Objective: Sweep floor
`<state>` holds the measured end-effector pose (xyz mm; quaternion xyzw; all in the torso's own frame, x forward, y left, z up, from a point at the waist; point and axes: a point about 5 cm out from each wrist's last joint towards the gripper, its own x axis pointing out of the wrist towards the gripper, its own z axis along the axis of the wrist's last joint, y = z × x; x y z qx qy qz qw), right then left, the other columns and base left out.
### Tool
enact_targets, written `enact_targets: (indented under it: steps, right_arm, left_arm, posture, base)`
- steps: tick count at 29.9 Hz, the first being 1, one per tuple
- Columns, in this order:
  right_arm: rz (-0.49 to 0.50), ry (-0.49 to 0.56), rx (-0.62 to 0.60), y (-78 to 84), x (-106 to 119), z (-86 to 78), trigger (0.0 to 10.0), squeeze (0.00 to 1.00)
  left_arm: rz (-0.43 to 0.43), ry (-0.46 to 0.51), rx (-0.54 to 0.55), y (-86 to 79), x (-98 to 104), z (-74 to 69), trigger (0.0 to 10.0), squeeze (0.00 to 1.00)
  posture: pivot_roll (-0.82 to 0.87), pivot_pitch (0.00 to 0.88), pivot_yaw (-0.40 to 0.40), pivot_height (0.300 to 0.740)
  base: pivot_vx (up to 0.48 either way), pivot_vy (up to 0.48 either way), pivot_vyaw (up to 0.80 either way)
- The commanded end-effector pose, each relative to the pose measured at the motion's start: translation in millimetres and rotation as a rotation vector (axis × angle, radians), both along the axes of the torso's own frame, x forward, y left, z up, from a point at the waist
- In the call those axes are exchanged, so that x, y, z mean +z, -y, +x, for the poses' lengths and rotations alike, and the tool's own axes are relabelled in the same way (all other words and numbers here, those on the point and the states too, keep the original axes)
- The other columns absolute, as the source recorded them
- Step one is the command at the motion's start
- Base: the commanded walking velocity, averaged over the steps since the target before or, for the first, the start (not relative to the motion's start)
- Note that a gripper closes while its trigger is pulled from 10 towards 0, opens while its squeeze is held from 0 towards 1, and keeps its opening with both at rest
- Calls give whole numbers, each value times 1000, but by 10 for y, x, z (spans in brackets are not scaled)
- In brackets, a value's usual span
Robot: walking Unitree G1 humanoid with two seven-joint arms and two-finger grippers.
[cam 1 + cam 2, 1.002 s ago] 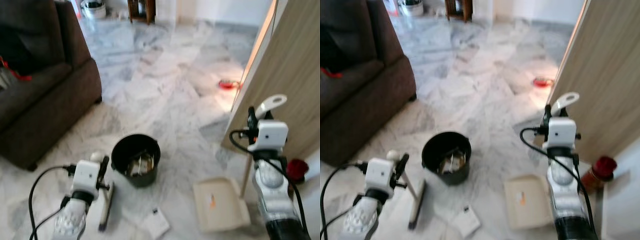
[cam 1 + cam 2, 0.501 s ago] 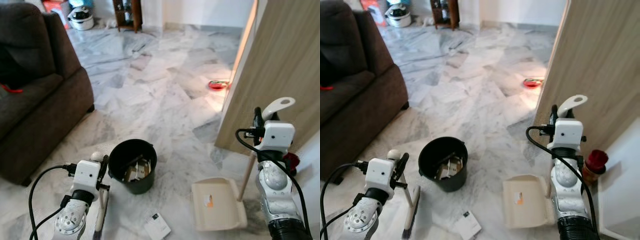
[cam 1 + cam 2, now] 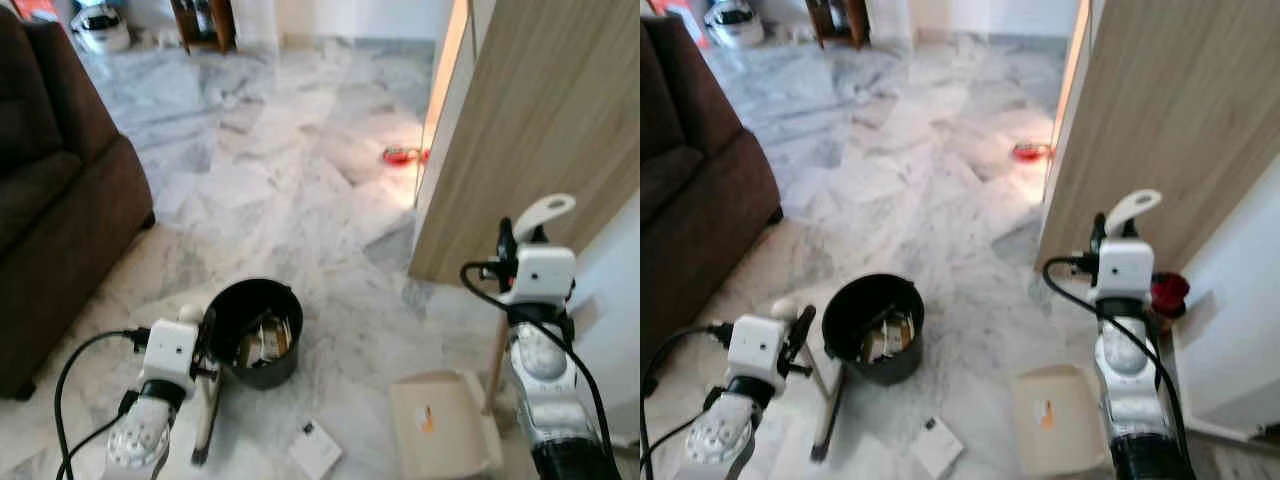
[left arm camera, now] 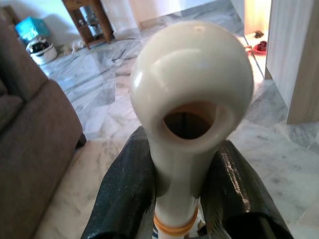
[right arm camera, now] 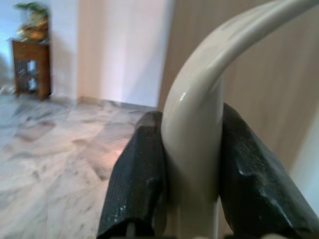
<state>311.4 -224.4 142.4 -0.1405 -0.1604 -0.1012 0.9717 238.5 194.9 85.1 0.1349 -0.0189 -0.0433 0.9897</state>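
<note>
The left gripper (image 4: 177,191) pinched the cream round-ended broom handle (image 4: 192,99) beside a black round bin (image 3: 253,332). The right gripper (image 5: 192,174) clamped the cream curved dustpan handle (image 5: 199,109) — its beige pan (image 3: 440,437) lay on the marble floor (image 3: 300,190).

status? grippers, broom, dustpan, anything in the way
Left gripper shut on broom handle. Right gripper shut on dustpan handle; dustpan on floor. Black bin and paper scrap between them.

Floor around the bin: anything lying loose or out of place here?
Yes. A small white card or packet lies loose on the marble floor, in front of the black bin, between the broom head and the dustpan. A small orange scrap sits in the dustpan.
</note>
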Motion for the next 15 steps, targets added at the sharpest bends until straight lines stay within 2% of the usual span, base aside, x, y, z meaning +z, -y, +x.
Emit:
enact_targets:
  steps: [1,9,15]
  right_arm:
    - [-1,15,-14,39,32,-11,10000,0]
    - [5,23,-5,23,30,-6,10000,0]
    - [-4,22,-7,35,37,-5,10000,0]
  left_arm:
    - [13,30,-3,-7,65,13,10000,0]
    - [12,32,-6,0,66,17,10000,0]
    - [11,32,-3,3,68,14,10000,0]
  posture:
    - [63,90,87,740]
    - [64,82,87,740]
    - [64,87,85,740]
  base:
    - [0,0,-800]
    - [0,0,-780]
    - [0,0,0]
